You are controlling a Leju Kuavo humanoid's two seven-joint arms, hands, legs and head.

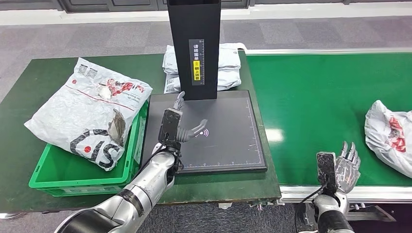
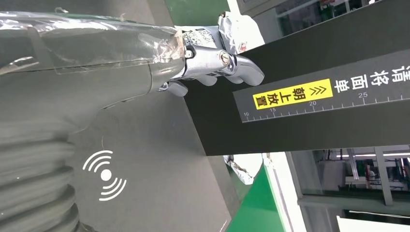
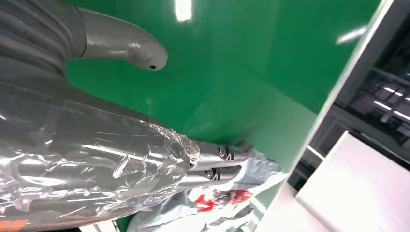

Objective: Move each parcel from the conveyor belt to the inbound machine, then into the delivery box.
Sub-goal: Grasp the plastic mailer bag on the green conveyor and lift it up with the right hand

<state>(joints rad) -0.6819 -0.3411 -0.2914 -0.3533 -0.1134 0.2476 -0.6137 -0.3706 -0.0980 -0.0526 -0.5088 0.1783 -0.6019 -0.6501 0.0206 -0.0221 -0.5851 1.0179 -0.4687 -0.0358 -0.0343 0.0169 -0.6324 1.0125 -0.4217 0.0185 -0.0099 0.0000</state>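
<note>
Belt (image 1: 320, 97) is carrying one parcel (image 1: 391, 136) at its right edge | machine (image 1: 214, 131) is standing left of belt, plate bare | box (image 1: 73, 170) is holding a large bag (image 1: 87, 111) | left hand (image 1: 180, 127) is hovering over plate, fingers spread, holding nothing | right hand (image 1: 342, 165) is hanging over belt's near edge, fingers apart, holding nothing, near parcel.

Two silver metal arms with a dark band at the joint on the left one. A black flat box fixed on the back of each wrist, with thin black cables at the side. Left hand (image 1: 180, 127) of grey metal, thick grey thumb, darker slim fingers (image 2: 212, 60) with round silver screws. Right hand (image 1: 345, 167) of same build, its palm wrapped in clear crinkled plastic film. Grey ribbed cover behind each hand (image 3: 29, 29).
</note>
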